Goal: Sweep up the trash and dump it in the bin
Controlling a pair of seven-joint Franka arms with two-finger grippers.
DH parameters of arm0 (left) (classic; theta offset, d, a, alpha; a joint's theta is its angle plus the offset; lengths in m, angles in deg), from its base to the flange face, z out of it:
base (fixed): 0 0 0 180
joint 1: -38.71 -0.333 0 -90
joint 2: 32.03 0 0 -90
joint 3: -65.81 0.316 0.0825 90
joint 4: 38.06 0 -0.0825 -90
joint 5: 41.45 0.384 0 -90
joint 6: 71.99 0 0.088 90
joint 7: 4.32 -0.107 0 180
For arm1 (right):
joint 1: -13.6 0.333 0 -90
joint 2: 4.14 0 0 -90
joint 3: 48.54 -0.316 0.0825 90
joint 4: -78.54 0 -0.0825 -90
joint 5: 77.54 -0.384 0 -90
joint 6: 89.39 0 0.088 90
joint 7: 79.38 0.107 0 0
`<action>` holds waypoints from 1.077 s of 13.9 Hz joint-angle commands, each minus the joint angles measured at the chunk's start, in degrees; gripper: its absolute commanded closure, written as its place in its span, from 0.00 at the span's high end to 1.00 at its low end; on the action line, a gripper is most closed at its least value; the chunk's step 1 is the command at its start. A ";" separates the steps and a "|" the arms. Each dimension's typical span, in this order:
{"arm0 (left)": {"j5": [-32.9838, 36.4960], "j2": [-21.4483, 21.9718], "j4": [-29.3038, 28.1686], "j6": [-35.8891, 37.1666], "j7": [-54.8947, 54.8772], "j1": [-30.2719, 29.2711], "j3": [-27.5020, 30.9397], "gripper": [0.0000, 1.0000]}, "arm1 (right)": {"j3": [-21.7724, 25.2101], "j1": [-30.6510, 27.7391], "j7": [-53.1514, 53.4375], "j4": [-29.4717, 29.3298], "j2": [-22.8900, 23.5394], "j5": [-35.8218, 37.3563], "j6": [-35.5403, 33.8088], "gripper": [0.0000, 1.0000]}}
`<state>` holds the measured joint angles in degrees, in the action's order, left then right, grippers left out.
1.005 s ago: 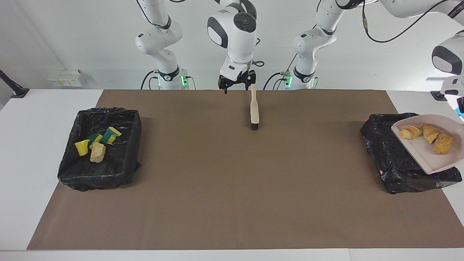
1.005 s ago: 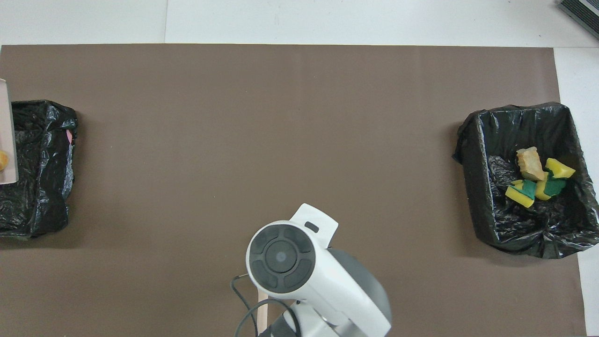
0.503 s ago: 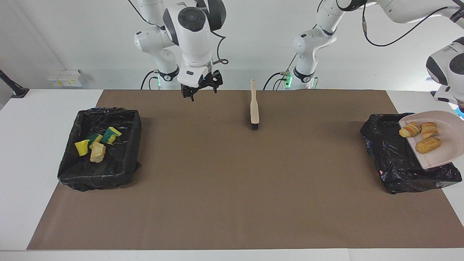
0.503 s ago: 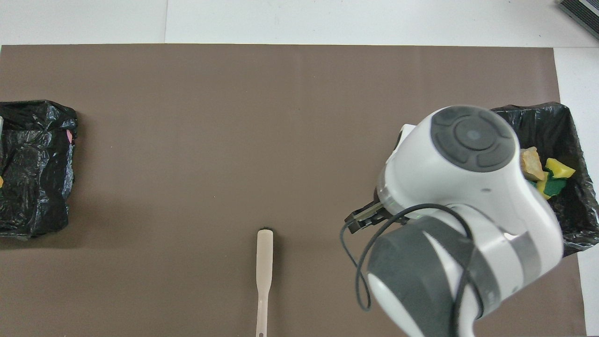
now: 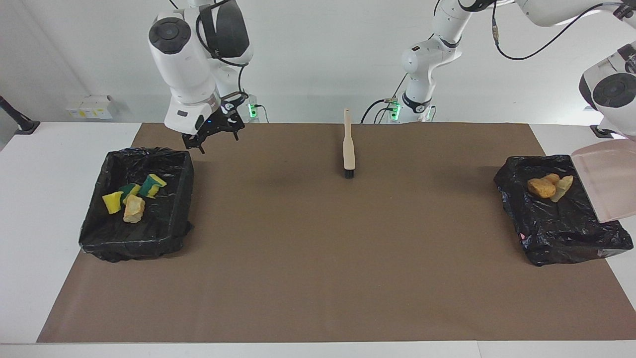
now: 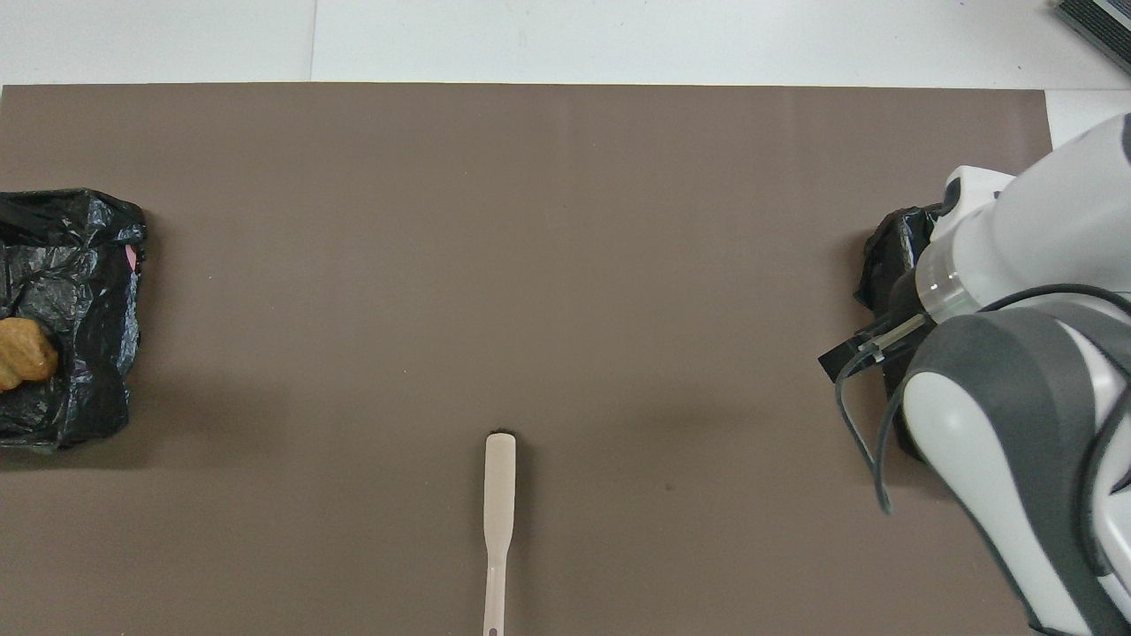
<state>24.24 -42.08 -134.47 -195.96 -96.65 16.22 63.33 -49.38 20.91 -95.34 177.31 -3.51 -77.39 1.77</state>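
Readable text: none — no lettering, brand or number can be made out.
Small box (image 5: pixel 89 106) by the wall: yellow marks — too small to read.
Arm bases (image 5: pixel 248 110): green lights only, no legible sign.

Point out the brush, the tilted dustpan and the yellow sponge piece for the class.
brush (image 5: pixel 349 155), facing view, on the flat head just above the bristles.
dustpan (image 5: pixel 609 183), facing view, middle of its tilted pan.
yellow sponge piece (image 5: pixel 112 202), facing view, its yellow face.
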 commanded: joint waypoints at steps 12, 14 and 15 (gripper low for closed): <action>-31.58 0.12 2.89 17.95 24.50 19.74 -1.30 0.00 | -0.92 -8.71 16.23 -0.77 -3.97 1.52 3.41 1.00; -36.14 -0.23 0.61 20.16 36.46 24.84 -1.30 0.00 | -0.92 -8.97 16.14 -0.86 -3.88 1.52 3.33 1.00; -37.99 -0.84 0.17 21.13 44.09 27.66 -1.30 0.00 | -1.01 -9.06 16.22 -0.86 -3.88 1.52 3.33 1.00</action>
<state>-10.68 -43.01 -132.73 -176.67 -63.13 39.32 60.99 -50.08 12.48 -79.15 175.80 -6.86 -75.45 5.20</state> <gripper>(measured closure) 0.683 0.000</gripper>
